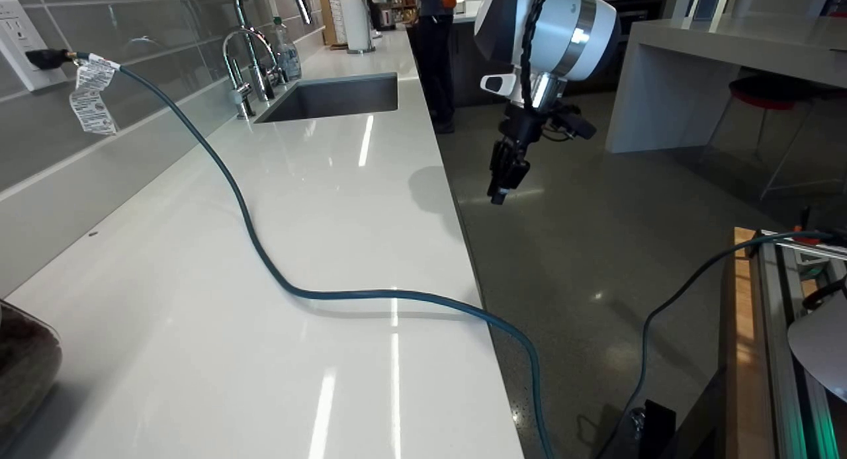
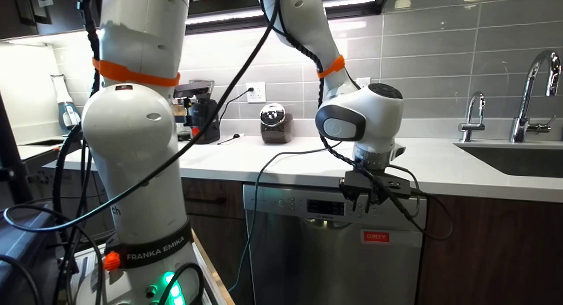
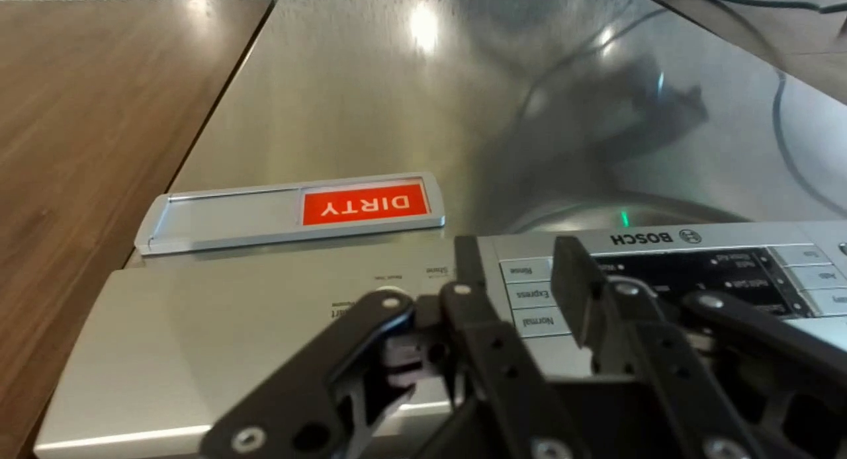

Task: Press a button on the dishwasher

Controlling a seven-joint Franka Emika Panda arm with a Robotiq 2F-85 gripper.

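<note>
The black gripper (image 3: 517, 254) has its two blocky fingers (image 3: 468, 264) a narrow gap apart. Through that gap, in the wrist view, flat rectangular buttons (image 3: 534, 294) marked Rinse, Express and Normal appear upside down on the smooth silvery panel (image 3: 218, 340) of the dishwasher (image 3: 370, 115); whether a fingertip touches the panel, I cannot tell. A printed label (image 3: 344, 308) at eight o'clock is partly hidden behind the gripper, its lettering hard to read. At three o'clock lies the glossy black display (image 3: 734, 270), also partly covered. At nine o'clock is a long, round-cornered grey sign (image 3: 291, 214) reading DIRTY on red. Toward twelve o'clock the dishwasher's steel front mirrors dark, blurred shapes, and at ten o'clock stands a wood-grained cupboard (image 3: 112, 128).

In an exterior view the arm (image 2: 382, 116), smooth and white, leans up toward eleven o'clock, its elbow cut off by the top edge. In both exterior views a teal cord (image 1: 370, 294) curves over the shiny white counter (image 1: 231, 379). At eleven o'clock from the gripper, in an exterior view, a person (image 1: 437, 49) is cut off at the top; there the gripper shows edge-on, its gap unclear.
</note>
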